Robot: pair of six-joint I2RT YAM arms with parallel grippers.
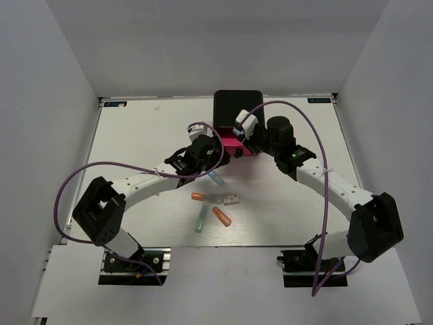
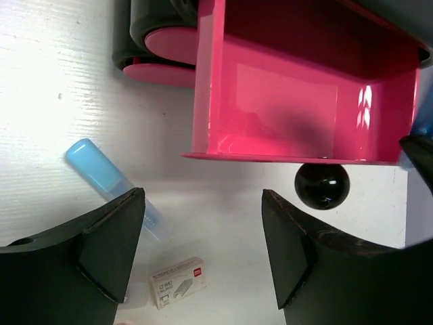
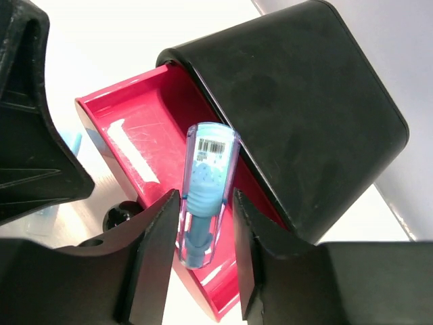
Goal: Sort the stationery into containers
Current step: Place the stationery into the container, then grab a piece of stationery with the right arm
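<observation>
1. You were at the drop-off step. Your right tool (image 3: 206,227) held a light blue stick (image 3: 206,183) pinched between both fingers, barcode end up, and nothing else.
2. That stick hung over the pulled-out pink drawer (image 3: 139,139), which looked like the top one of the black cabinet (image 3: 298,115). Its lower end was above the drawer floor, not touching it.
3. The next move, as I judge it, called for you to spread those fingers and let the stick fall in. It sat close to the cabinet's front edge, so a slight shift toward the knob side first would have kept it from catching there.
4. Your left tool (image 2: 201,230) stood wide apart and held nothing. It was well above the tabletop (image 1: 135,135), just in front of the drawer, with the round black knob (image 2: 321,184) just beyond its right finger.
5. A second blue stick (image 2: 101,166) lay flat on the tabletop beside the left tool's left finger, partly hidden behind it. A small white box (image 2: 177,290) lay near, toward you.
6. From above, an orange stick (image 1: 197,196), a second orange stick (image 1: 222,216) and a teal stick (image 1: 201,218) lay loose between the arms, apart from the drawer and not yet sorted.
</observation>
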